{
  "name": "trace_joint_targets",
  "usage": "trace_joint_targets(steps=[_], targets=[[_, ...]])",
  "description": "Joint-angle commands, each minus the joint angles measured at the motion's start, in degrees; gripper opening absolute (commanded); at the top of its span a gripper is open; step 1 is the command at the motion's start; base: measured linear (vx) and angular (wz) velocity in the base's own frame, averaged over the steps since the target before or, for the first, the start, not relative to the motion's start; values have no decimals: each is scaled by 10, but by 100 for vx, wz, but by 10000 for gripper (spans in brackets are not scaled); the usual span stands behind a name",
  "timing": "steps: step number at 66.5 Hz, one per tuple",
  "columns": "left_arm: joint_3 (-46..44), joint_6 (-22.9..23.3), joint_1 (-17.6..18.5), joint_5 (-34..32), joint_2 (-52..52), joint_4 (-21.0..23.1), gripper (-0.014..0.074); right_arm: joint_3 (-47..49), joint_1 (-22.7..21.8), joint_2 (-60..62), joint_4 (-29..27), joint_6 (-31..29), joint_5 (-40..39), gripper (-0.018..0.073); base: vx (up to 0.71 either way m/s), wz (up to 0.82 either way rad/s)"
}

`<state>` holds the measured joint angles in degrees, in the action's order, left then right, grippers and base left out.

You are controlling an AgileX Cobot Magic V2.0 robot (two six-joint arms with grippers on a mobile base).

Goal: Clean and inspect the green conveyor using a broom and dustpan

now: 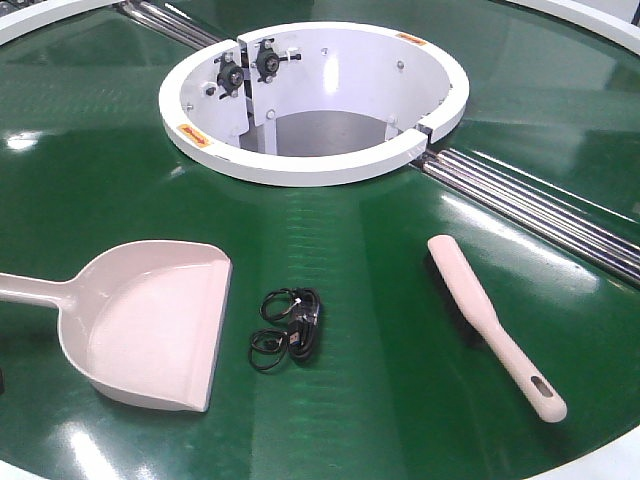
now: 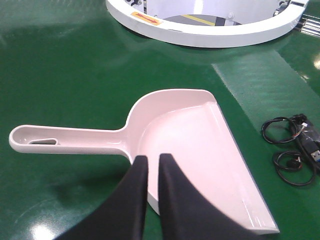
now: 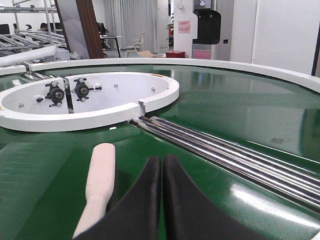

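The green conveyor (image 1: 340,420) carries both tools, well apart from each other. The dustpan (image 1: 150,320) lies flat on its left part. The left gripper (image 2: 153,159), its fingers drawn almost together on nothing, hangs high up, short of the pan. The broom (image 1: 480,305) lies on the right part, bristles down, just beside the right gripper (image 3: 162,159), which is clenched and empty.
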<state>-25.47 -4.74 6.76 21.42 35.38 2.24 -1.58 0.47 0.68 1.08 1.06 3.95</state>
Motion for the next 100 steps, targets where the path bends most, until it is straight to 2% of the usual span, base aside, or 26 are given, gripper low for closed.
trace_joint_targets(steps=[1, 18, 24, 41, 49, 58, 66, 73, 82, 85, 89, 100], targets=[[-21, 4, 3, -40, 3, 6, 127, -2, -4, 6, 1, -3, -39, -8, 0, 0], [-21, -1, 3, -39, 3, 3, 459, -2, -4, 6, 1, -3, -39, -8, 0, 0], [-21, 0, 3, -40, 3, 2, 531, -2, -4, 6, 1, -3, -39, -8, 0, 0], [-24, 5, 3, -49, 3, 37, 544, -2, -4, 6, 1, -3, -39, -8, 0, 0], [-72, -18, 3, -5, 5, 24, 544, -2, -4, 6, 1, -3, -39, -8, 0, 0], [-175, -78, 3, 84, 54, -22, 544, -2, -4, 6, 1, -3, -39, -8, 0, 0], [-276, -143, 3, 215, 129, -57, 542, -2, -4, 6, 1, -3, -39, -8, 0, 0], [-354, -232, 3, 303, 211, -87, 527, -2, -4, 6, 1, -3, -39, -8, 0, 0], [-429, -357, 3, 394, 316, -89, 501, -2, -4, 6, 1, -3, -39, -8, 0, 0], [-446, -402, 3, 408, 351, -91, 494, -2, -3, 6, 1, -3, -39, -8, 0, 0], [-456, -437, 3, 402, 383, -89, 487, -2, -3, 6, 1, -3, -39, -8, 0, 0], [-457, -473, 9, 371, 437, -91, 482, -2, -3, 6, 1, -3, -39, -8, 0, 0]])
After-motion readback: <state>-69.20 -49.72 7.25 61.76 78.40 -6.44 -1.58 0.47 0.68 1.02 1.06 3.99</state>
